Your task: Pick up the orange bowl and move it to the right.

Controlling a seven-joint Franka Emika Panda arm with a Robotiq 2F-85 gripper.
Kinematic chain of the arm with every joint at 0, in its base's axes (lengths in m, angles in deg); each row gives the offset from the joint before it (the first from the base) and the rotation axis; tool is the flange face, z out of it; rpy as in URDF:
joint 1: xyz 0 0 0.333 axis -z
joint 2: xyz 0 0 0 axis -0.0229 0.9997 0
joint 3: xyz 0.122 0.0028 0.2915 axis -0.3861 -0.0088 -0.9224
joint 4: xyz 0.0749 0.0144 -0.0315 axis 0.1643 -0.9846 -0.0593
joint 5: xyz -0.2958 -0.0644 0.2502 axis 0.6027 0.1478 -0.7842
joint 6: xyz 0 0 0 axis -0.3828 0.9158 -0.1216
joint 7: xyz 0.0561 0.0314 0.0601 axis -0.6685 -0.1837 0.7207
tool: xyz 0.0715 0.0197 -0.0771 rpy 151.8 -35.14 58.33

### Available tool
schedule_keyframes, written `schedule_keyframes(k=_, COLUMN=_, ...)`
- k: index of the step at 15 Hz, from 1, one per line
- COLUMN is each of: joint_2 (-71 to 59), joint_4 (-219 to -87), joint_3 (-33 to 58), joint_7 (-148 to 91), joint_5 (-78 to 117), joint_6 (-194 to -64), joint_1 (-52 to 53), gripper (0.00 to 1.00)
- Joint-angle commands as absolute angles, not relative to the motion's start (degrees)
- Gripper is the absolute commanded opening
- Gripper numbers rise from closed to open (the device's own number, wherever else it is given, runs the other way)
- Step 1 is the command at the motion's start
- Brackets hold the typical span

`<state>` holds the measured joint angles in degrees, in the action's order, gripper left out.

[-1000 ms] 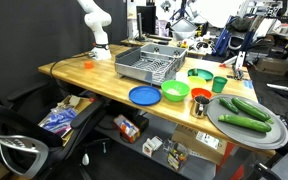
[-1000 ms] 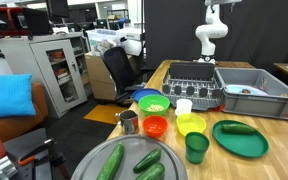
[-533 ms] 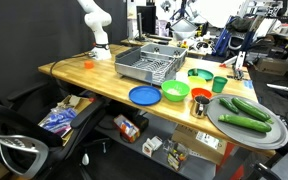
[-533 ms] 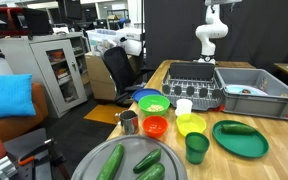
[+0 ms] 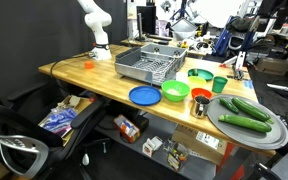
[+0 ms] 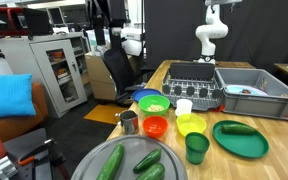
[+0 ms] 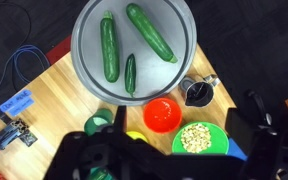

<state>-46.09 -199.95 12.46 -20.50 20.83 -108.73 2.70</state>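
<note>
The orange bowl (image 7: 164,114) is small, glossy and empty. It stands between the metal cup (image 7: 197,92) and the green bowl of pale seeds (image 7: 199,138), and it shows in both exterior views (image 5: 200,95) (image 6: 155,126). In the wrist view my gripper (image 7: 174,152) hangs high above the table, open and empty, with its dark fingers (image 7: 89,150) spread wide at the bottom edge. The orange bowl lies just above the gap between them. In both exterior views the arm (image 6: 212,30) rises out of the top, but the gripper is in sight near the top there.
A grey plate with three cucumbers (image 7: 134,40) lies near the table edge. A green cup (image 6: 196,147), yellow bowl (image 6: 191,124), green plate (image 6: 240,138), white cup (image 6: 184,106), blue plate (image 5: 143,95), dish rack (image 5: 149,65) and grey bin (image 6: 254,92) crowd the table.
More of my arm has appeared at the top left of an exterior view. The arm has moved down and sideways; the things on the table have not moved.
</note>
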Motion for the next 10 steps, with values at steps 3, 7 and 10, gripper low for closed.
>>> schedule_keyframes(k=3, joint_2=-39.6, joint_4=-202.1, joint_3=12.3, joint_7=-20.5, joint_5=18.9, joint_6=-114.9, joint_1=2.8, gripper=1.0)
schedule_keyframes(k=7, joint_2=-39.1, joint_4=-201.9, joint_3=12.1, joint_7=-20.4, joint_5=19.6, joint_6=-114.3, joint_1=3.0, gripper=1.0)
schedule_keyframes(k=10, joint_2=-39.3, joint_4=-201.9, joint_3=12.1, joint_7=-20.4, joint_5=19.6, joint_6=-114.3, joint_1=3.0, gripper=1.0)
